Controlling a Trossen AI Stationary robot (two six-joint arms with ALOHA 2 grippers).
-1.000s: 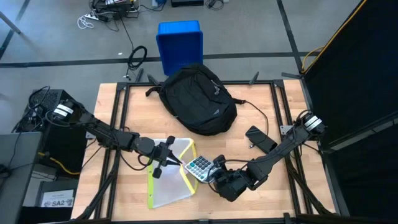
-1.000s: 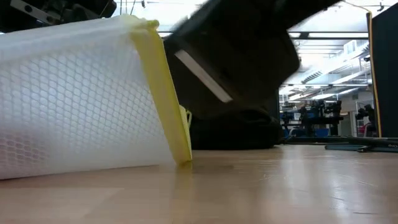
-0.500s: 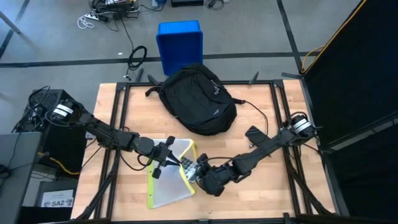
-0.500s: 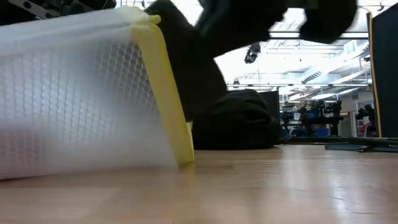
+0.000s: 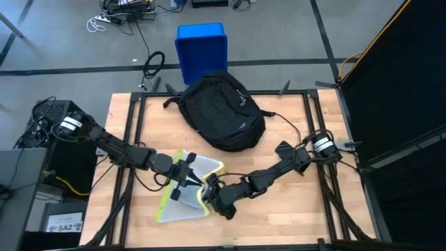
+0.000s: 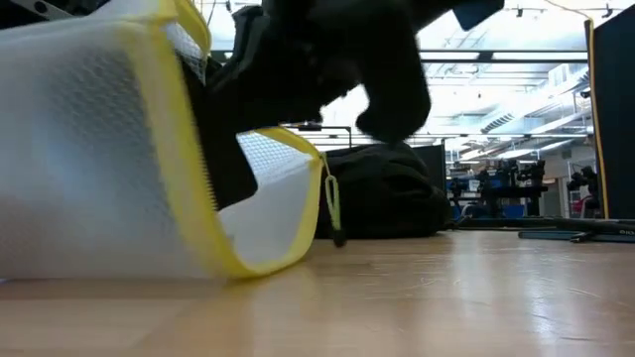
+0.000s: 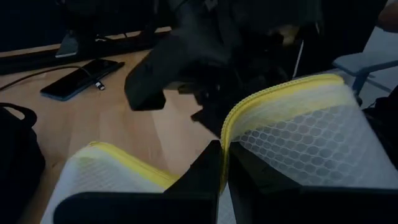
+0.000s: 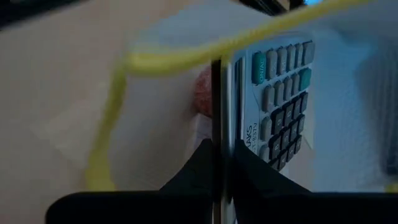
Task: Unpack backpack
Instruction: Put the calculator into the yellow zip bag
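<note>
Backpack [image 5: 221, 111] lies at my table's far middle, long axis diagonal, top loop toward the blue bin [image 5: 201, 49]. Left gripper [image 5: 187, 187] pinches the mesh pouch [image 5: 182, 202] rim; right gripper [image 5: 209, 198], closed on the calculator [image 8: 280, 99], reaches inside.

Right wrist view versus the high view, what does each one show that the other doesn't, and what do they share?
Only the right wrist view shows the calculator inside the pouch, held edge-on in the right gripper, with something reddish behind it.

Only the high view shows the backpack at the table's far side, the blue bin on the floor beyond, the phone, and the left gripper pinching the pouch's rim.

Both show the mesh pouch with its yellow zipper edge.
</note>
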